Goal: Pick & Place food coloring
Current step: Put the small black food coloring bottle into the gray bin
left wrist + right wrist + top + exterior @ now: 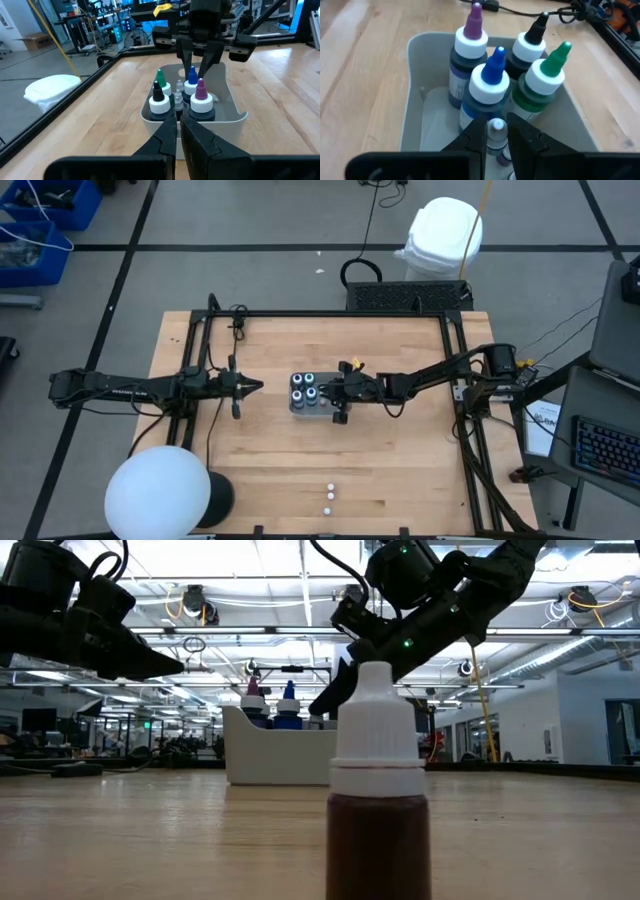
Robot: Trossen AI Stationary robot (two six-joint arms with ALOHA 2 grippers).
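Looking past your right gripper [496,137], you see four capped food coloring bottles [492,82] standing in the grey bin [415,55] just ahead, and its fingers are part open just above a small clear-capped bottle [496,131] in the bin. One brown bottle [378,790] stands well apart. Your left gripper [240,386], narrowed on nothing, waits beside the bin.

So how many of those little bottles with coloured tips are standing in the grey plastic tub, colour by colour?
Purple-tipped white-capped bottle: 1
Blue-tipped white-capped bottle: 1
Black-tipped white-capped bottle: 1
Green-tipped white-capped bottle: 1
Total: 4, all upright and close together at one end of the grey plastic tub.
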